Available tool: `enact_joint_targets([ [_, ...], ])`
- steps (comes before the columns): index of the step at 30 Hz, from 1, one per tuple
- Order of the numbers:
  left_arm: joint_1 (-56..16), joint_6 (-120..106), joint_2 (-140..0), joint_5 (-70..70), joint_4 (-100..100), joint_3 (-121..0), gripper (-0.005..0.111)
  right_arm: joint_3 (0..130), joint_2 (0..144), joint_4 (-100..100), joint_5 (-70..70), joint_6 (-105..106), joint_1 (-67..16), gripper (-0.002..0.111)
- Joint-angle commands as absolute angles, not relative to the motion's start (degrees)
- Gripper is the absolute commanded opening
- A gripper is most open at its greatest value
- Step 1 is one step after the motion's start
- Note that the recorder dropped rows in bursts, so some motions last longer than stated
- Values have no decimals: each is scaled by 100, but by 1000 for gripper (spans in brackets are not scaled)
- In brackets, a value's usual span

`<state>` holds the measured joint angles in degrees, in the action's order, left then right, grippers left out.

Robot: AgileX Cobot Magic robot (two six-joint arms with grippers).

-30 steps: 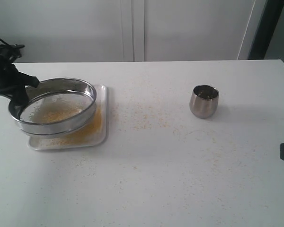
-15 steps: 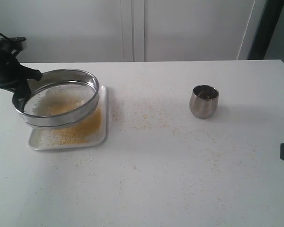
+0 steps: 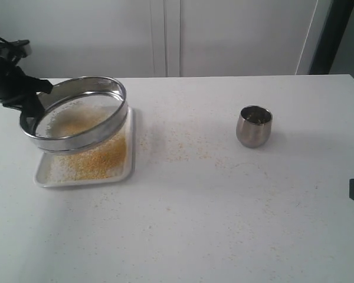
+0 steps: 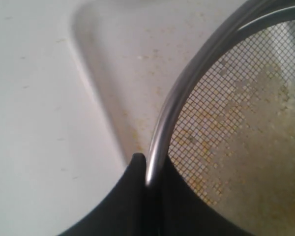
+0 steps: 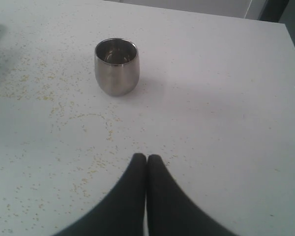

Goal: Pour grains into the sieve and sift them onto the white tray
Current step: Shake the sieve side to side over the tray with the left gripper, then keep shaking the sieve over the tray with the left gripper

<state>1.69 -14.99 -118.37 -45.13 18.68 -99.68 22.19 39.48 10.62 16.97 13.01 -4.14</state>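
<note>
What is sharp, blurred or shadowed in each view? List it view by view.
Exterior view: even, soft light, and the sieve looks slightly soft-edged. Left wrist view: the mesh is crisp near the left pincer, which is plain black, and the rim blurs farther off. Right wrist view: the steel cup is in focus with a faint shadow, and the right pincer is a featureless dark shape.

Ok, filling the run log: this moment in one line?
phase: sifting | left gripper: shut on sieve, over white tray | right gripper: shut, empty
</note>
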Motion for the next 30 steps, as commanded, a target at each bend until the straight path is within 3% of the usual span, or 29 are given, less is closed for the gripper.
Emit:
enact_joint_targets([
  [1,152,-1725,-11772,-4859,1946,-9947,0,2250,3948,1067,1661,1327,-394,0],
  [13,73,-1109,-11740,-4213,1383,-10132,0,2250,3948,1067,1661,1327,-394,0],
  [19,34,-1553,-11749,-5437,1415,-10222,0,2250,3948,1067,1661,1327,-394,0],
  [24,100,-1057,-11875,-4480,1372,-10464,0,2250,3948,1067,1661,1327,-394,0],
  [30,60,-1254,-12027,-5964,1215,-10861,0,2250,3948,1067,1661,1327,-394,0],
])
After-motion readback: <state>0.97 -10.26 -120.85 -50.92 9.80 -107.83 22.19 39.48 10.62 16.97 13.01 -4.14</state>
